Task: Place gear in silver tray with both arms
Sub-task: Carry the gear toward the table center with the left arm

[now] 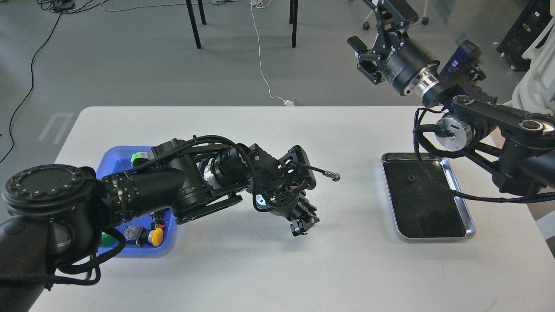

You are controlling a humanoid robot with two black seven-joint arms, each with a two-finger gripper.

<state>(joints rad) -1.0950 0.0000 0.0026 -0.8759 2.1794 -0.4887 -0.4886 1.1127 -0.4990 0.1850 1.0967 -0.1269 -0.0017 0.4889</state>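
The silver tray [460, 196], with its shiny rim and dark inner surface, lies on the right side of the white table. A small dark gear-like piece [409, 178] rests in its far part. My left gripper [302, 224] hangs low over the middle of the table, well left of the tray. Its fingers are closed on a small dark round gear [296, 228] at their tips. My right gripper [363, 58] is raised high beyond the table's far edge, above and behind the tray, open and empty.
A blue plastic tray [113, 157] at the left holds push-button parts, including a yellow one [156, 236], and is partly hidden by my left arm. A cable from my right arm hangs across the silver tray. Chair legs and cords are on the floor beyond.
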